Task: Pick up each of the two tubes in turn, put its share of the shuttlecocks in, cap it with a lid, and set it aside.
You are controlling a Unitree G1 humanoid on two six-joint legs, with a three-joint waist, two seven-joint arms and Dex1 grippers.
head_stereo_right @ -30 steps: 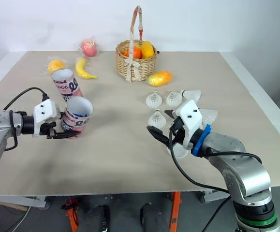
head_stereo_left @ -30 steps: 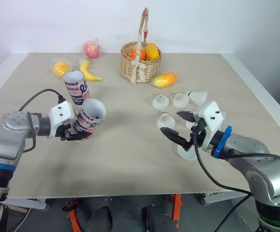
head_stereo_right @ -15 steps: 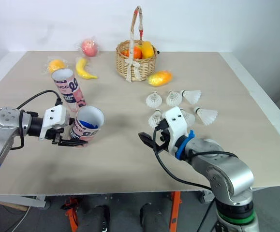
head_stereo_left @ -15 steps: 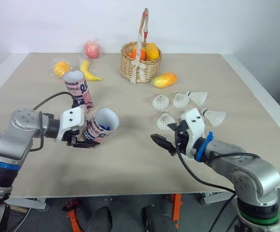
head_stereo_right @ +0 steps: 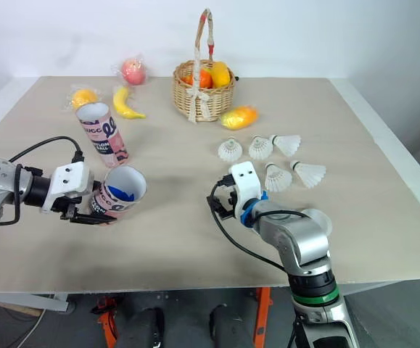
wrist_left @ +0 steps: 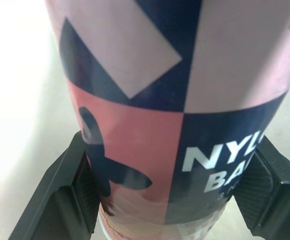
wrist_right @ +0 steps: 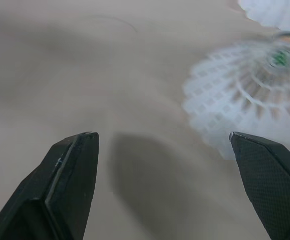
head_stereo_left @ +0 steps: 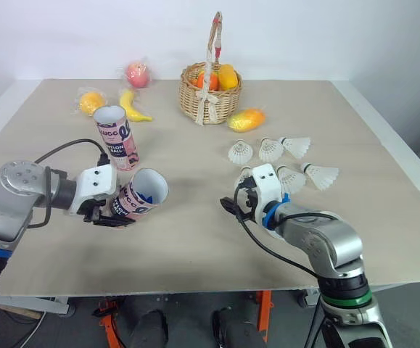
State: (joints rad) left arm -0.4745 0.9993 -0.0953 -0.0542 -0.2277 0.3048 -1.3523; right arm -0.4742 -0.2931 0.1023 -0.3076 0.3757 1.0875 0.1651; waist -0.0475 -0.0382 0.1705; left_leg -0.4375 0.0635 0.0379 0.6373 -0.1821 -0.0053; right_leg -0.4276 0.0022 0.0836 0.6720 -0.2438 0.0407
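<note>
- On surface [head_stereo_left: 195, 246], left side: gripping tilted tube [head_stereo_left: 138, 196] in left tool [head_stereo_left: 112, 211] — could slip if loosened.
- Holding right tool [head_stereo_left: 231, 206] wide open beside shuttlecock [wrist_right: 245, 110] — may knock it away if closed off-centre.

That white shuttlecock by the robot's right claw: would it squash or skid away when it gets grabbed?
The shuttlecock looks very light, so a nudge from the open right gripper would probably skid it. Its thin mesh skirt likely flexes when squeezed rather than cracking.
</note>
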